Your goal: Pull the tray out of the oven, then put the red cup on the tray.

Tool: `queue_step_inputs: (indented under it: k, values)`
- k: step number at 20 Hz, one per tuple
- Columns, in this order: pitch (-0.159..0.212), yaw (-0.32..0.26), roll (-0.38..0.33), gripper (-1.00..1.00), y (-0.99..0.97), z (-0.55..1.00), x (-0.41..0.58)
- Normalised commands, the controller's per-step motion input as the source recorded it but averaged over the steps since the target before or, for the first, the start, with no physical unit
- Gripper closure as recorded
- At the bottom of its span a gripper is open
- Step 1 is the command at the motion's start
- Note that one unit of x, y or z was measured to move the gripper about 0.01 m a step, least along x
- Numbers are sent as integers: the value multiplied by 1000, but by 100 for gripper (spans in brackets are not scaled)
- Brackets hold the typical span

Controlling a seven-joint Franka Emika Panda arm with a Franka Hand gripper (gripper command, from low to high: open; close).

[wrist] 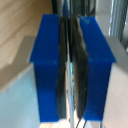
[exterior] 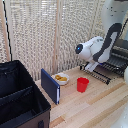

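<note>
The black oven (exterior: 121, 50) stands at the exterior view's right edge. A dark grey tray (exterior: 112, 64) of parallel bars reaches out of its front, above the lowered door flap (exterior: 96, 75). My gripper (exterior: 91, 66) hangs at the outer end of these bars, largely hidden by the white hand. In the wrist view the gripper (wrist: 69, 20) has its blue fingers (wrist: 47, 60) pressed almost together. Only a thin sliver shows between the black pads, and it is a bar of the tray held there. The red cup (exterior: 82, 84) stands upright on the wooden table, apart from the gripper and in front of the oven.
A white bowl of yellow food (exterior: 61, 78) sits beside the cup. A blue upright panel (exterior: 50, 86) stands next to it. A big black fabric case (exterior: 20, 97) fills the exterior view's lower left. A slatted screen (exterior: 45, 35) closes the back.
</note>
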Motion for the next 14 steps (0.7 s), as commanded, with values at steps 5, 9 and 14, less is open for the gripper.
queue_step_inputs:
  k: [5,9,14]
  values:
    - [-9,24,-2,-100,10,90,96]
    - [-69,0,5,-100,95,227,118]
    - [0,-15,6,-100,367,548,136]
